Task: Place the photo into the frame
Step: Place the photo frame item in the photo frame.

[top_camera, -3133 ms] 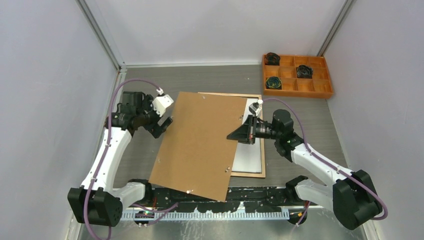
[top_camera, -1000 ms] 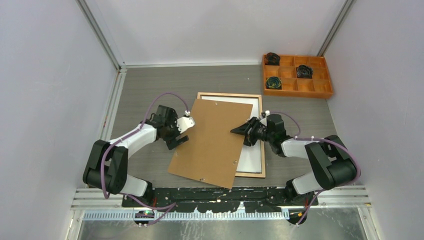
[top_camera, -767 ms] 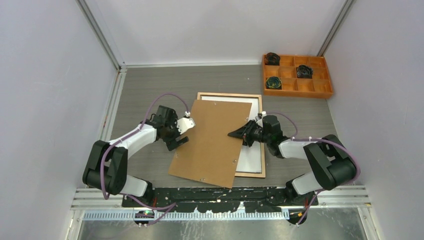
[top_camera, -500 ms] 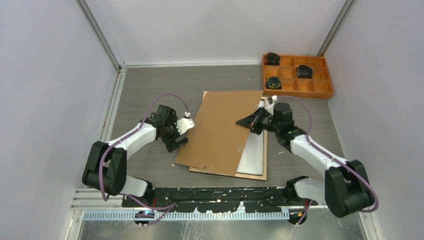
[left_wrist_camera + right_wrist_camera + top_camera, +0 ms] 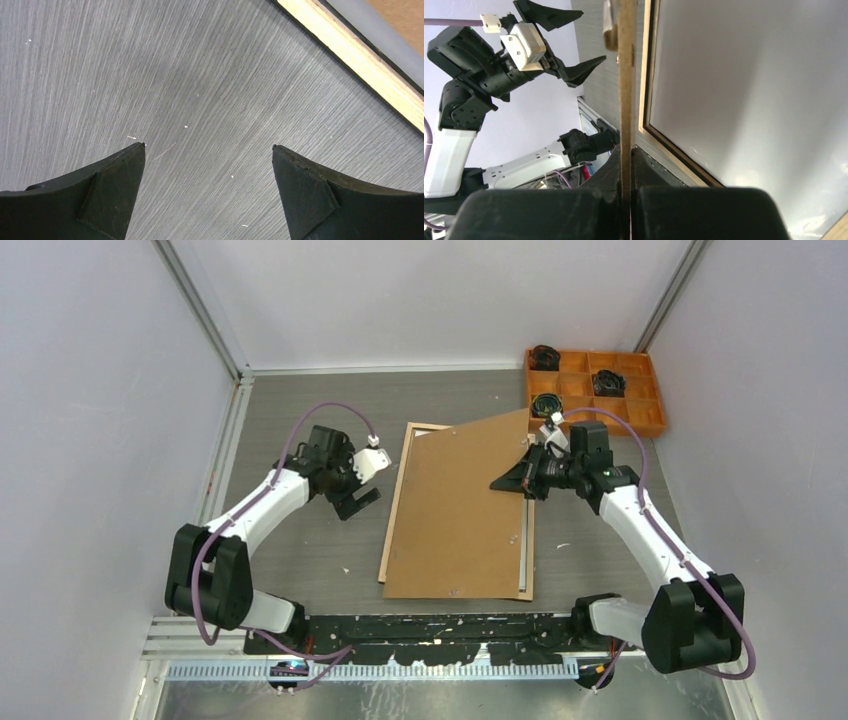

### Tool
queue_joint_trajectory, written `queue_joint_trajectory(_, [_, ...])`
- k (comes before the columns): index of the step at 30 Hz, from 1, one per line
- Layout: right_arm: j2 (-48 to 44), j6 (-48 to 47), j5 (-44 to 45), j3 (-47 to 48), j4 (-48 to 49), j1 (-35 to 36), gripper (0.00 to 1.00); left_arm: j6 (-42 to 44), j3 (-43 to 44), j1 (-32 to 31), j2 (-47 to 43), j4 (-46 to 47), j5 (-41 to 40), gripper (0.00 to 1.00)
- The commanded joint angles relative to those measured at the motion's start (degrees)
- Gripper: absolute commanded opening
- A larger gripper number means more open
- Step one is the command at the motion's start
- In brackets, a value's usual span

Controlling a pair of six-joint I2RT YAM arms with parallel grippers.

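The frame (image 5: 393,502) lies flat mid-table, its light wood back up. The brown hardboard backing panel (image 5: 460,510) covers most of it, raised along its right edge. My right gripper (image 5: 506,483) is shut on that edge; the right wrist view shows the panel (image 5: 626,75) edge-on between the fingers (image 5: 644,165). Under it is the frame's wood rim (image 5: 644,100) around a plain white surface (image 5: 749,100). No landscape print shows. My left gripper (image 5: 358,502) is open and empty over bare table (image 5: 150,75), left of the frame's rim (image 5: 350,55).
An orange compartment tray (image 5: 640,420) with dark coiled items stands at the back right, close behind the right wrist. Grey walls close in left, right and back. A metal rail runs along the near edge.
The right gripper has swung the backing panel right and back, so it now lines up over the frame. The panel's left edge has moved away from the open left gripper.
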Motion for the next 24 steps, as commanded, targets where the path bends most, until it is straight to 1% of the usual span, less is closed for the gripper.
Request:
queue_joint_trajectory(1, [0.4, -3.2, -7.1, 2.7, -1.8, -3.0, 0.01, -0.9, 1.7, 0.4, 0.9, -1.3, 1.1, 1.00])
queue_joint_trajectory(4, [1.6, -2.6, -8.0, 3.4, 0.0, -4.6, 0.01, -0.9, 1.4, 0.4, 0.8, -1.1, 1.1, 1.00])
queue_joint_trajectory(14, [7.6, -1.8, -9.2, 4.9, 6.6, -4.8, 0.01, -0.8, 1.3, 0.4, 0.2, -1.2, 0.5, 1.00])
queue_joint_trajectory(18, [10.2, -5.6, -8.0, 7.3, 3.5, -4.9, 0.01, -0.9, 1.2, 0.4, -0.1, -1.6, 0.6, 1.00])
queue_joint_trajectory(24, [13.2, -8.8, -6.7, 9.9, 2.0, -4.9, 0.01, -0.6, 1.1, 0.4, -0.5, -2.1, 0.6, 1.00])
